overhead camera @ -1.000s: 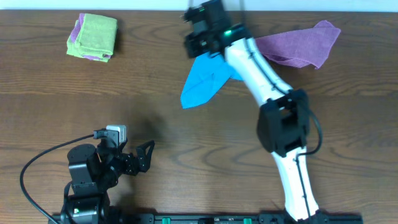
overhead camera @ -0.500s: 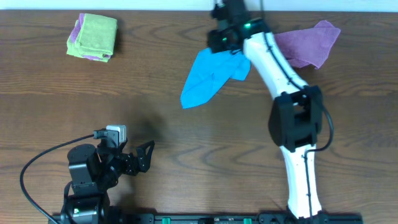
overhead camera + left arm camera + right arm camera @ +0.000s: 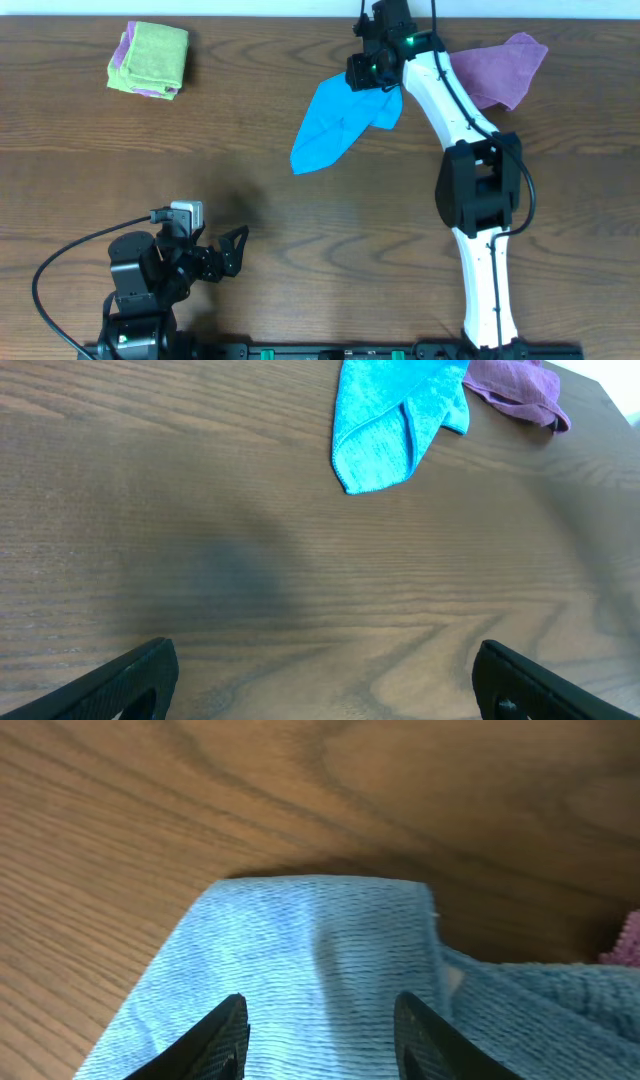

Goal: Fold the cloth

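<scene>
Toward the far side of the surface (image 3: 300,230), the blue cloth (image 3: 335,120) lies loosely folded just beside a purple cloth (image 3: 495,70), the right gripper (image 3: 322,1002) half open and empty above it, the left gripper (image 3: 322,670) wide open, empty, well apart.

One blue cloth (image 3: 335,125), one purple cloth (image 3: 500,70), one green cloth (image 3: 150,58), left tool (image 3: 238,252), right tool (image 3: 320,1030).

The right gripper (image 3: 368,72) has swung right, its fingers parted (they were pinched shut a second ago), and the cloth (image 3: 335,125) now lies wider, spread toward the purple cloth (image 3: 497,75).
</scene>
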{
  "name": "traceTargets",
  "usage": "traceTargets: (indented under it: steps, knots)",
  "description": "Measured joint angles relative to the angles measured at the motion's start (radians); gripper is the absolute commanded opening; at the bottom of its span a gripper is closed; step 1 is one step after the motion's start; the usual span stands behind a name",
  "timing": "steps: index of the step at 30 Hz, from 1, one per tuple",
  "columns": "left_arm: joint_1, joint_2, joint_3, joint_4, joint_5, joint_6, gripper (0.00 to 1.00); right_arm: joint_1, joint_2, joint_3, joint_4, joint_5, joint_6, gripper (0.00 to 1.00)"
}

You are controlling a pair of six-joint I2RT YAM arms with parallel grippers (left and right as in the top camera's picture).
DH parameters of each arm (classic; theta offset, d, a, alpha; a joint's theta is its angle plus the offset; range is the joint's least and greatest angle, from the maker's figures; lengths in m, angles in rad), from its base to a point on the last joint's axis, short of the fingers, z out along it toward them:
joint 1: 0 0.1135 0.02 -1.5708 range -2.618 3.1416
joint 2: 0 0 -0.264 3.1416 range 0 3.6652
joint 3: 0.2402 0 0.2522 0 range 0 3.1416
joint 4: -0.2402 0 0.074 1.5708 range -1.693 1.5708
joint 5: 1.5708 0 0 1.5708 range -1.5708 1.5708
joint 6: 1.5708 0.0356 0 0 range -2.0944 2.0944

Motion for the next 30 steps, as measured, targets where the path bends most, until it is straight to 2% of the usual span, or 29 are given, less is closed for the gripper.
traceTargets:
  steps: [5,12,26,30]
  knots:
    - [0.0,0.0,0.0,0.0,0.0,0.0,0.95,-0.027,0.0,0.001,-0.013,0.0,0.0,0.46]
    - [0.0,0.0,0.0,0.0,0.0,0.0,0.95,-0.061,0.0,0.001,-0.048,0.0,0.006,0.34]
    - [0.0,0.0,0.0,0.0,0.0,0.0,0.95,-0.062,0.012,0.001,-0.094,-0.015,0.007,0.31]
    - [0.0,0.0,0.0,0.0,0.0,0.0,0.95,-0.062,0.03,0.001,-0.093,-0.017,0.007,0.23]
